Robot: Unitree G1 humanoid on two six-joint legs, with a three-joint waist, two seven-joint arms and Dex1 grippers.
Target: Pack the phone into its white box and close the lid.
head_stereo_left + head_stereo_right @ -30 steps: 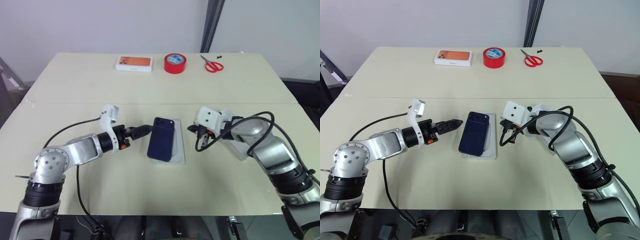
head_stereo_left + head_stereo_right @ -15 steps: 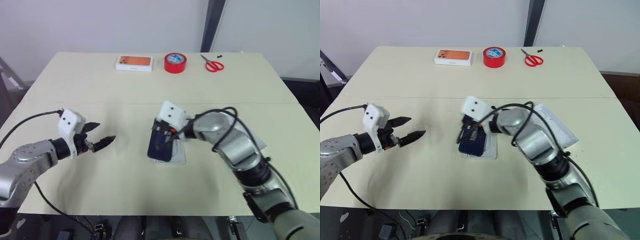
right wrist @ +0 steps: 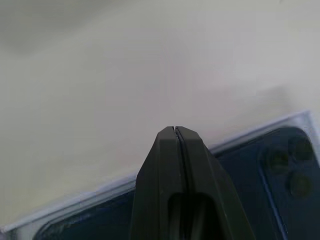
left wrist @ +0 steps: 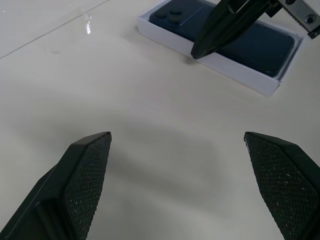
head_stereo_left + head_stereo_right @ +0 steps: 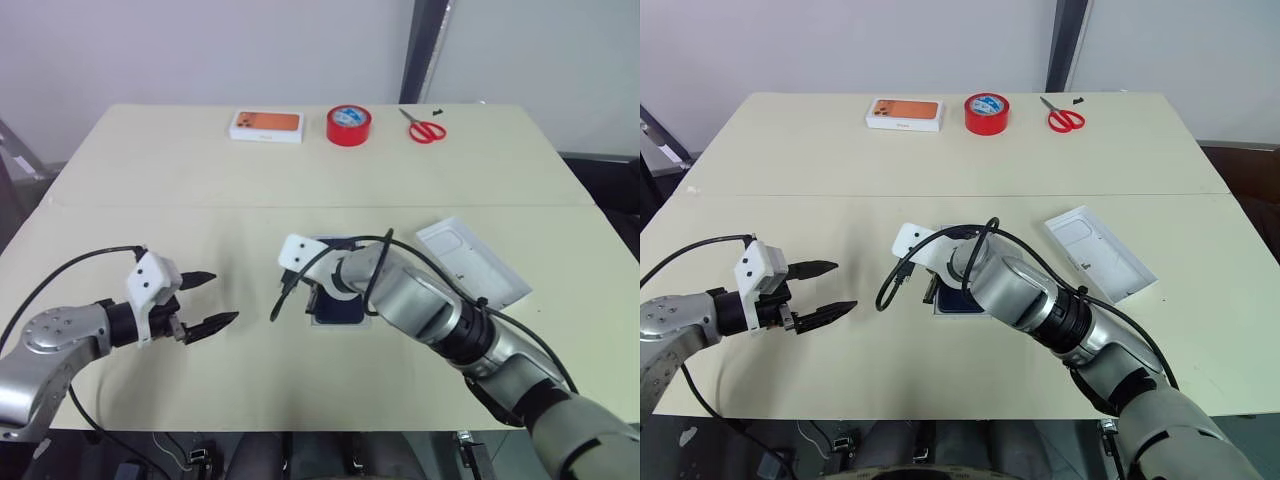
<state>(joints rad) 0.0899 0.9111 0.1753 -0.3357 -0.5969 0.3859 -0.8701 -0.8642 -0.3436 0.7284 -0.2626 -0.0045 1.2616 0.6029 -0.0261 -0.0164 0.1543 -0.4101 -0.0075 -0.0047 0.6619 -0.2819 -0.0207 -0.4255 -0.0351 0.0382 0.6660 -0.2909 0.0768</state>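
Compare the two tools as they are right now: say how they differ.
The left tool is open, its two black fingers spread wide; the right tool is shut, its fingers pressed together into one point. The left tool hangs over bare table, apart from everything; the right tool sits at the edge of the white box holding the phone. Both are empty.

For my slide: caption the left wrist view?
Open left gripper faces the phone lying in the white box, shut right gripper at its edge.

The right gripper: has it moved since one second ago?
Yes. The right gripper, shut, has crossed from the right side of the white box to its left edge, above the phone.
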